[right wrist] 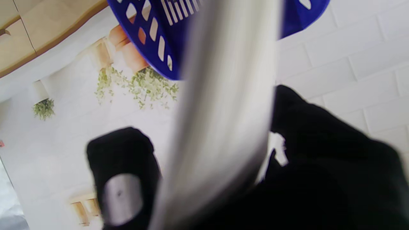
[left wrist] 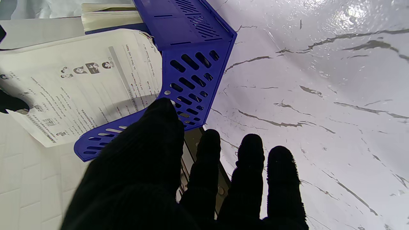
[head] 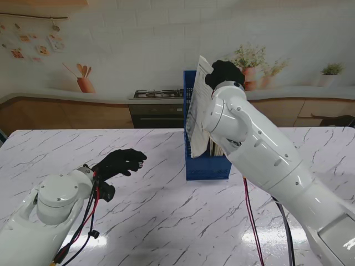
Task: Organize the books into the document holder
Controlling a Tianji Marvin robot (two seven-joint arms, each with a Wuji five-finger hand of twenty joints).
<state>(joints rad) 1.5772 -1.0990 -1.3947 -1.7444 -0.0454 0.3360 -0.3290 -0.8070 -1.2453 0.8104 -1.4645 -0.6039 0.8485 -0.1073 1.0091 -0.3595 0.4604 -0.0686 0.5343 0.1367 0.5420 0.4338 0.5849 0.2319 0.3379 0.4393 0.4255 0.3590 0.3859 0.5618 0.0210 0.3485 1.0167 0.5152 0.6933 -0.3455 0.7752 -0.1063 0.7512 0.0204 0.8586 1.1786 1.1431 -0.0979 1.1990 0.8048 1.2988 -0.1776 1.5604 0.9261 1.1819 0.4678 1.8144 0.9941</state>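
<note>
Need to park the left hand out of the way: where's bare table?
Bare marble lies between the left hand and the blue document holder, and nearer to me. It is crowded at the holder, where the right hand holds a book.

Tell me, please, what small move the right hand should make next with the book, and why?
Probably lower it. The right hand grips the book by its top edge, tilted, its lower end already inside the blue document holder. The left hand is open, apart from it.

Standing mid-table: blue slotted plastic document holder [head: 206, 160]; inside it, white printed paper book [head: 196, 105]; far left, black-gloved left hand [head: 119, 163].
</note>
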